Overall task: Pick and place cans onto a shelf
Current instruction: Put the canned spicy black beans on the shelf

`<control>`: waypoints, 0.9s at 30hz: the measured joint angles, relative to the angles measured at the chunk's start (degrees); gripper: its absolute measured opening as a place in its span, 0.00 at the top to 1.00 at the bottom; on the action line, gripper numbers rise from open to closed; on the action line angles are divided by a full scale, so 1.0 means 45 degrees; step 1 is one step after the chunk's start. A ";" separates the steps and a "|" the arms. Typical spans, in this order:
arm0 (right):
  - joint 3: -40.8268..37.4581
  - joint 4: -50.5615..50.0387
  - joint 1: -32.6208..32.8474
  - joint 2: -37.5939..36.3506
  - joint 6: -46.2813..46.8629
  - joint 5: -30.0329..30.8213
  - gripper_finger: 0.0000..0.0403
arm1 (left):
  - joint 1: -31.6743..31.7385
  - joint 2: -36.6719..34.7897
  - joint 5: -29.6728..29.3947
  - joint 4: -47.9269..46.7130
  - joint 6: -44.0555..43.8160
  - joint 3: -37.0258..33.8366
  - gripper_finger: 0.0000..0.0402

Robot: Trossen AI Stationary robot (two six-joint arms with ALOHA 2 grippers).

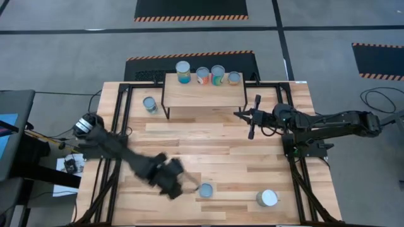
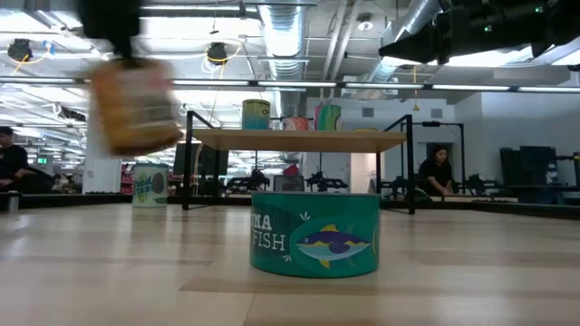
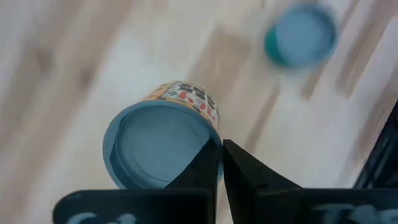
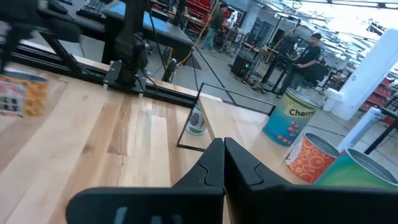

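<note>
My left gripper (image 1: 188, 185) is near the table's front edge and is shut on an orange-labelled can (image 3: 158, 146). The low view shows that can blurred and in the air (image 2: 136, 104). A wider teal fish can (image 1: 267, 198) stands on the table to its right. The shelf (image 1: 205, 94) stands at the far middle of the table with several cans along its far edge, among them a teal one (image 1: 183, 71) and an orange-patterned one (image 1: 202, 75). Another can (image 1: 149, 104) stands on the table left of the shelf. My right gripper (image 1: 252, 120) is shut and empty, right of the shelf. My left gripper pinches the can at its top rim (image 3: 214, 142), on the side nearest the wrist. One finger (image 3: 202, 165) lies over the top face inside the rim and the other (image 3: 249, 177) is outside on the label side. The can hangs below the fingers, clear of the table.
The shelf's near half (image 1: 205, 99) is bare wood. Black frame rails (image 1: 123, 126) run along the table's left and right sides. People stand in the room beyond the table (image 2: 438, 172).
</note>
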 joint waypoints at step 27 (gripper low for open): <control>0.0015 -0.1308 -0.0010 -0.0905 0.0253 0.0719 0.96 | 0.9099 0.0740 0.1518 -0.0213 1.0925 0.6233 1.00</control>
